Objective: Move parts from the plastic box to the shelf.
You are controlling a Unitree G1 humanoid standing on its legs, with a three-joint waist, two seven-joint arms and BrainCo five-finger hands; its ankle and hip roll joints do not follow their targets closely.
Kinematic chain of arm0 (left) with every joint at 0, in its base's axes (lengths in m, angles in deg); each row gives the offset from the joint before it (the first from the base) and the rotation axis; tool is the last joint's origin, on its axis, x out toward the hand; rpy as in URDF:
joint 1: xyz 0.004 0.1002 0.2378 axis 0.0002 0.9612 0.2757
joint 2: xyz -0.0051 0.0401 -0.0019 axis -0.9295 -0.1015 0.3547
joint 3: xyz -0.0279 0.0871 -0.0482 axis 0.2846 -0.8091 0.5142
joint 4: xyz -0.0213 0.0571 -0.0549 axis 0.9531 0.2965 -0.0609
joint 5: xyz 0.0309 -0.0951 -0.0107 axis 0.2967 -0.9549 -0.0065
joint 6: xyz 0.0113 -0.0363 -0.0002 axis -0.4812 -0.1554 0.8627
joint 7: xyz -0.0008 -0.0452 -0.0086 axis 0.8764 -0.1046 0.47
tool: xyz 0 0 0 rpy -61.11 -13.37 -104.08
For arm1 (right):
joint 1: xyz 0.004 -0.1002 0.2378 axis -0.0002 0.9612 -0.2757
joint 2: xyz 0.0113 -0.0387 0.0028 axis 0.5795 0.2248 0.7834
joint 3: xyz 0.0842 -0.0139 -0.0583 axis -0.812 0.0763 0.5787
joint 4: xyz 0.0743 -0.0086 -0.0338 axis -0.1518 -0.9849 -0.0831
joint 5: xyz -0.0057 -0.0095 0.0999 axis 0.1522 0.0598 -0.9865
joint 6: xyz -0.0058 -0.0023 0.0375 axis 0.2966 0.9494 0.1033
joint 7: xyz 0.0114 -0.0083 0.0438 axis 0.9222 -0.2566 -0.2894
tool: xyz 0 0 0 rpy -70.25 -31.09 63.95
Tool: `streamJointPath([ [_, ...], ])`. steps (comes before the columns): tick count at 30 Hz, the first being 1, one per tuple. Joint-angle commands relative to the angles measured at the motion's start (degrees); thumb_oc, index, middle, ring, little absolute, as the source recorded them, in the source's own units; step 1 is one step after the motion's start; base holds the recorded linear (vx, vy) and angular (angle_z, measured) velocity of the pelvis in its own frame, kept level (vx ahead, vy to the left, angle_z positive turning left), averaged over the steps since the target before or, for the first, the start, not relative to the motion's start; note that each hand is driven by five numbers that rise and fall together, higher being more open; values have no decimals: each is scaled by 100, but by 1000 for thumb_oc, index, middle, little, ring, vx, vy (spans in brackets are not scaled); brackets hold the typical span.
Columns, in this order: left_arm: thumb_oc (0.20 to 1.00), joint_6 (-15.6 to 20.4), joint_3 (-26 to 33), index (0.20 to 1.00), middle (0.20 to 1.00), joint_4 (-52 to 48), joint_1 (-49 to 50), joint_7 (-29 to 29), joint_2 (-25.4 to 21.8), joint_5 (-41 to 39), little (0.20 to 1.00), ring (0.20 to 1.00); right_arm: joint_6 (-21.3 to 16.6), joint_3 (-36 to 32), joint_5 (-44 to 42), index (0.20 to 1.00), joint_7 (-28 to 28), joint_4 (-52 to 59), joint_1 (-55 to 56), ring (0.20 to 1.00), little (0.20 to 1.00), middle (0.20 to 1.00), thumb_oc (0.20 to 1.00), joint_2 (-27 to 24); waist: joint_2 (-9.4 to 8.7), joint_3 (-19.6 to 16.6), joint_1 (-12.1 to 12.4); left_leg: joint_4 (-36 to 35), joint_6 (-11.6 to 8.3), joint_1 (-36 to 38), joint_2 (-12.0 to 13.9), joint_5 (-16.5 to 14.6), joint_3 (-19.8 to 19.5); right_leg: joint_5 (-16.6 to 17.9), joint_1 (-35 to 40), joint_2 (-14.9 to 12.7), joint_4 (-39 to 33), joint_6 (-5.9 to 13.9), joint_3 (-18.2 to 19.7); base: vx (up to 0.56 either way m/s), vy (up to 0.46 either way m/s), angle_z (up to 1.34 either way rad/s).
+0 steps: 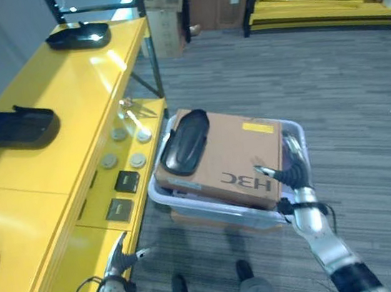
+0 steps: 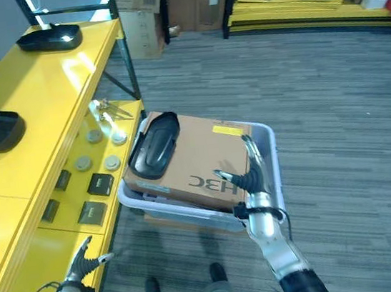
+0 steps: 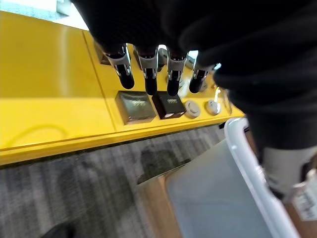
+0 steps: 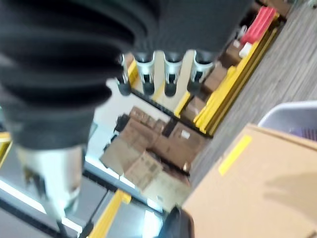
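Both hands are held spread and empty: left hand [image 1: 118,260] low by the shelf [image 1: 50,136] edge, right hand [image 1: 290,171] at the plastic box [image 1: 291,133] corner. One dark part [image 1: 184,142] is left loose on the cardboard box [image 1: 233,157], so it could probably get knocked off.

You see one print: large dark letters [image 1: 245,180] on the near side of the cardboard box [image 1: 228,149], upside down to you. The yellow label [image 1: 258,128] on its top is too small to read.
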Motion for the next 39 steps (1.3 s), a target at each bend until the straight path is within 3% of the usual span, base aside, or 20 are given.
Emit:
streamJointPath([
  [1, 1000, 43, -217, 1000, 1000, 118, -419, 20, -72, 114, 1000, 1000, 183, 104, 14, 1000, 105, -445, -828, 1000, 1000, 1000, 1000, -144, -48, 81, 357, 53, -43, -129, 193, -527, -247, -103, -427, -89, -15, 205, -203, -92, -26, -3],
  [3, 1000, 36, -243, 1000, 1000, 250, -498, 64, -29, 71, 1000, 1000, 224, 212, -29, 1000, 205, -883, -1165, 1000, 1000, 1000, 1000, -76, -61, 133, 402, 55, -51, -227, 191, -492, -276, -78, -491, -95, -22, 199, -243, -86, -30, 3],
  [5, 1000, -12, -340, 1000, 1000, 707, -689, 177, 113, -159, 1000, 1000, 495, 556, -93, 1000, 506, -2089, -2185, 1000, 1000, 1000, 1000, 39, -69, 258, 574, 58, -90, -494, 180, -383, -367, -23, -682, -109, -22, 184, -359, -88, -35, 22],
  [7, 1000, -27, -362, 1000, 1000, 790, -764, 216, 141, -180, 1000, 1000, 551, 636, -80, 1000, 544, -2280, -2403, 1000, 1000, 1000, 1000, 70, -62, 281, 600, 61, -106, -585, 181, -349, -405, -12, -745, -105, -22, 175, -387, -40, -25, 31],
  [11, 1000, -75, -401, 1000, 1000, 1048, -812, 405, 241, -420, 1000, 1000, 787, 677, -80, 1000, 1147, -3292, -3234, 1000, 1000, 1000, 1000, 183, -2, 355, 774, 56, -149, -786, 171, -260, -573, -29, -816, -89, -22, 144, -524, 16, -30, 32],
  [20, 1000, -152, -519, 1000, 1000, 1177, -731, 386, 420, -671, 1000, 1000, 915, 883, -174, 1000, 1217, -4007, -3849, 1000, 1000, 1000, 1000, 210, 80, 416, 963, 70, -154, -988, 116, -232, -799, -51, -853, -137, -22, 148, -746, 19, -12, 18],
  [30, 1000, -120, -601, 1000, 1000, 1188, -799, 191, 327, -1203, 1000, 1000, 1057, 1085, -546, 1000, 863, -5467, -4791, 1000, 1000, 1000, 1000, 68, 180, 653, 1176, 72, -197, -1386, 92, -85, -904, 85, -1223, -166, -22, 152, -778, -26, 16, 3],
  [35, 1000, -104, -606, 1000, 1000, 1241, -751, 44, 303, -1314, 1000, 1000, 1155, 1095, -868, 1000, 378, -6148, -5096, 1000, 1000, 1000, 1000, -140, 331, 729, 1326, 57, -229, -1582, 49, 0, -1033, 96, -1332, -202, -22, 158, -863, -14, 12, 13],
  [36, 1000, -136, -618, 1000, 1000, 1302, -721, -78, 271, -1253, 1000, 1000, 1225, 1077, -1041, 1000, 49, -6392, -5244, 1000, 1000, 1000, 1000, -449, 466, 775, 1431, 48, -269, -1729, 2, 71, -1128, 115, -1419, -249, -22, 175, -943, -44, 23, 14],
  [38, 1000, -153, -608, 1000, 1000, 1324, -715, -115, 264, -1231, 1000, 1000, 1245, 1066, -1124, 1000, -94, -6500, -5315, 1000, 1000, 1000, 1000, -608, 527, 779, 1475, 40, -281, -1783, -17, 94, -1164, 119, -1445, -272, -22, 187, -1000, -24, 12, 17],
  [39, 1000, -154, -571, 1000, 1000, 1354, -705, -125, 251, -1237, 1000, 1000, 1245, 1021, -1187, 269, -83, -6483, -5348, 269, 269, 269, 269, -707, 568, 789, 1493, 30, -292, -1809, -27, 118, -1188, 131, -1460, -287, -22, 196, -1021, -6, 29, 36],
])
